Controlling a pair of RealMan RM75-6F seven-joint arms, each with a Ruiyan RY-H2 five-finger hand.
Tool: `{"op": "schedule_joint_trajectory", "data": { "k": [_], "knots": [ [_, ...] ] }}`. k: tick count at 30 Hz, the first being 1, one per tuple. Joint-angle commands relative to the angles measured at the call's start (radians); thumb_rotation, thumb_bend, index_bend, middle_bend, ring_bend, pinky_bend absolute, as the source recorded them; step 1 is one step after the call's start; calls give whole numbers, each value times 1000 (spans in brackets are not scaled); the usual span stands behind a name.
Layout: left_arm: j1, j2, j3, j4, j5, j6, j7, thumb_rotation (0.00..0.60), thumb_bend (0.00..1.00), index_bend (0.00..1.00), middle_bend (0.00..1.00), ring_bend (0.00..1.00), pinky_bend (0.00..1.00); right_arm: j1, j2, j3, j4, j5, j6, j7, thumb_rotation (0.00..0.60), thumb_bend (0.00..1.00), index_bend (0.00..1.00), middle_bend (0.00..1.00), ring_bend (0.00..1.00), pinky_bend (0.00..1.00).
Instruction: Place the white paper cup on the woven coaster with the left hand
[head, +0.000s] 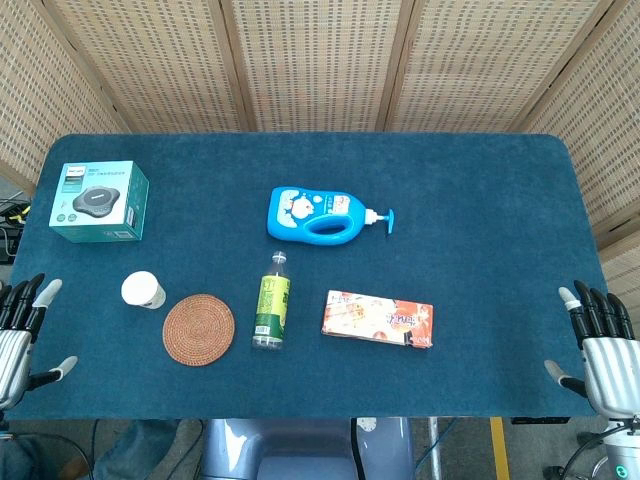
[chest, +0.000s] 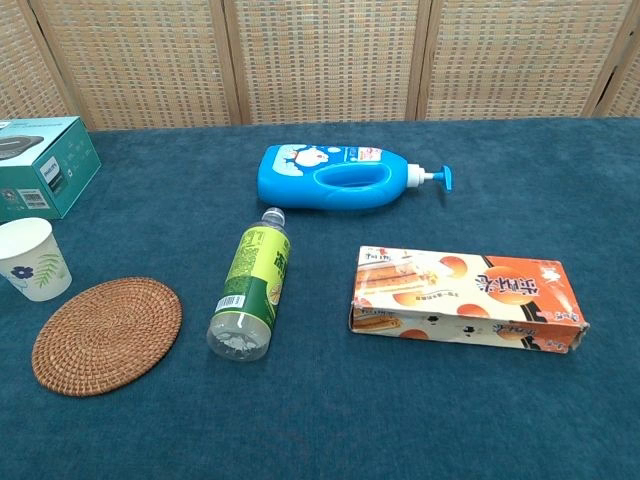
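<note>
The white paper cup (head: 144, 290) (chest: 33, 259) stands upright on the blue cloth, just beyond and left of the round woven coaster (head: 199, 329) (chest: 107, 334), close to its rim. My left hand (head: 18, 328) hovers at the table's left edge with fingers spread, holding nothing, well left of the cup. At the right edge my right hand (head: 601, 340) is likewise spread and empty. The chest view shows neither hand.
A green bottle (head: 271, 302) (chest: 251, 284) lies on its side right of the coaster. A blue pump bottle (head: 325, 215) (chest: 340, 178) lies further back, an orange snack box (head: 378, 319) (chest: 466, 300) to the right, and a teal box (head: 100, 201) (chest: 40, 166) at the back left.
</note>
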Motion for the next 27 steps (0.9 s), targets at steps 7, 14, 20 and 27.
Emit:
{"op": "schedule_joint_trajectory", "data": {
  "k": [7,14,20,27],
  "knots": [
    [-3,1,0,0,-6,-9,0,600,0,0,0,0,0,0,0,-1,0,1,-3,5,600,0,9,0,0,0],
    [-54,7,-2,27,-27,-112,-58,600,0,0,0,0,0,1,-1,-3,-3,-1,-7,7,600,0,16,0,0,0],
    [-157,-32,-47,114,-103,-272,-91,600,0,0,0,0,0,3,-1,-5,-2,2,-15,9,600,0,22,0,0,0],
    [-295,-185,-71,345,-98,-429,-55,600,0,0,0,0,0,8,-7,-5,2,10,-26,-2,600,0,30,0,0,0]
  ]
}}
